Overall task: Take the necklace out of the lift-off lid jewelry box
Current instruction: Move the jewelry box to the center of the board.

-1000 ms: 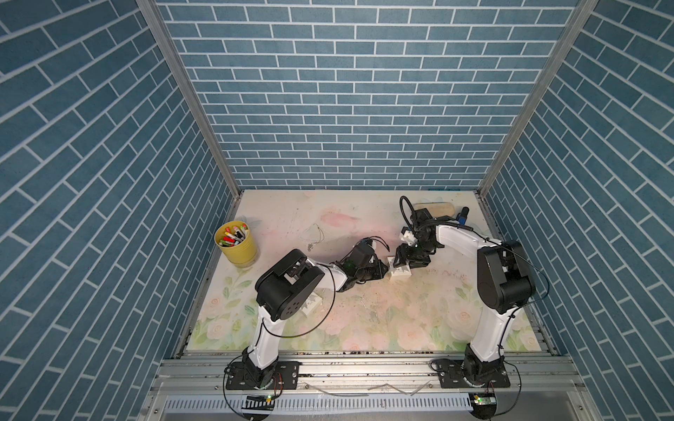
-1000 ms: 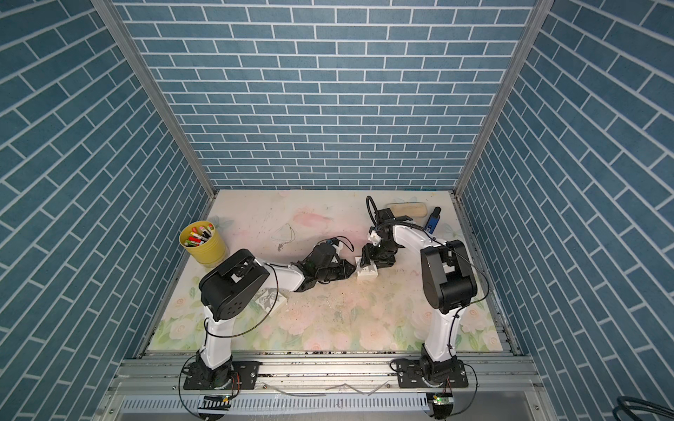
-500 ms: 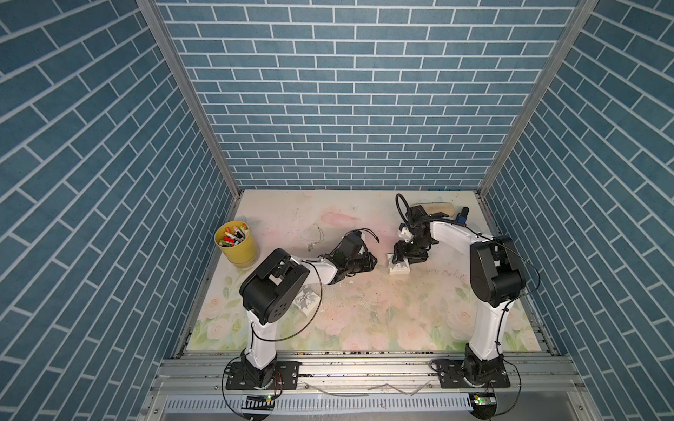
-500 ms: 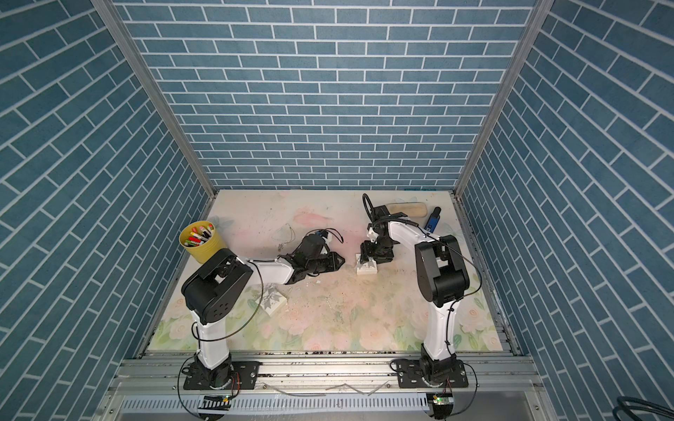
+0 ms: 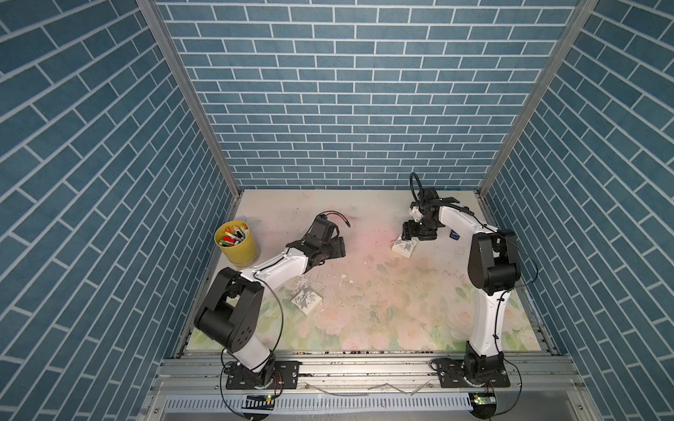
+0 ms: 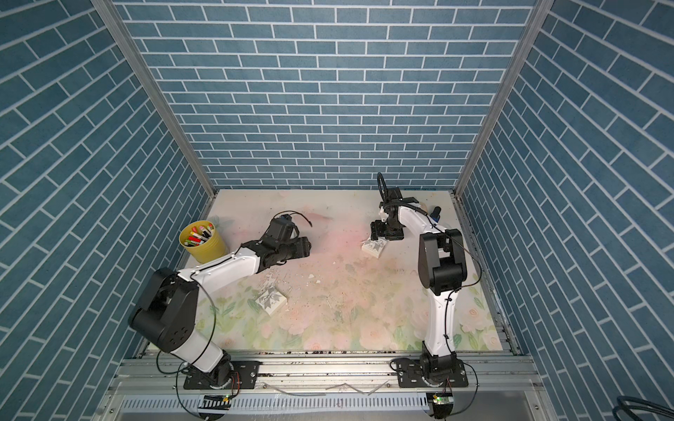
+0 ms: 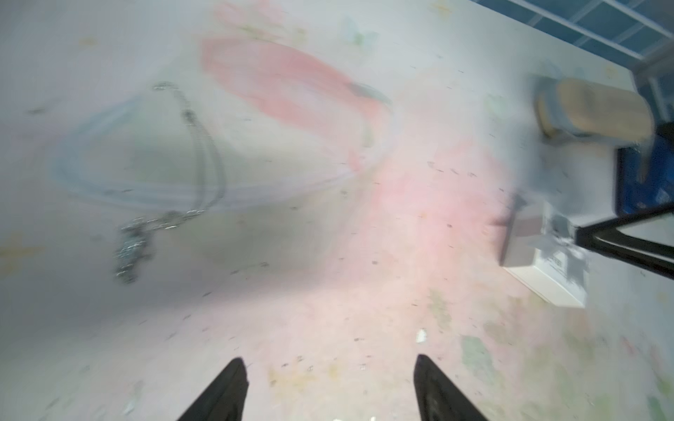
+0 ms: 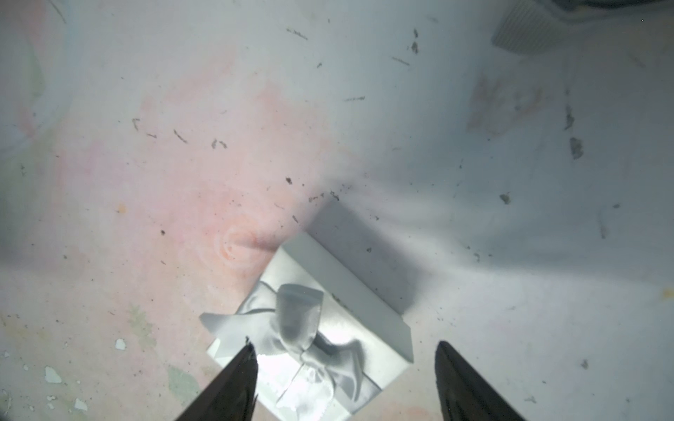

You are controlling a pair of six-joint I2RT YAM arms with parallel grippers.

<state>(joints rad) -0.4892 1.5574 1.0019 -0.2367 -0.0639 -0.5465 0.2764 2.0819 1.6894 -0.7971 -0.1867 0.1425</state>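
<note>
The right end effector [image 6: 379, 237] hangs over a small white box [image 6: 372, 250]; a second white box [image 6: 270, 299] lies at the front left of the bench [image 6: 364, 310].

Yellow marker cup [image 5: 240, 251] on floral mat [image 5: 383, 310]

Blue brick-pattern walls [image 5: 328, 91], pastel floral mat [image 5: 383, 291], yellow cup [image 5: 239, 249], white box [image 5: 404, 248], silver necklace [image 7: 133, 244].

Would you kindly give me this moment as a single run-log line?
left pincer: open, empty | right pincer: open over ribboned white box | necklace: lying on floral mat
</note>
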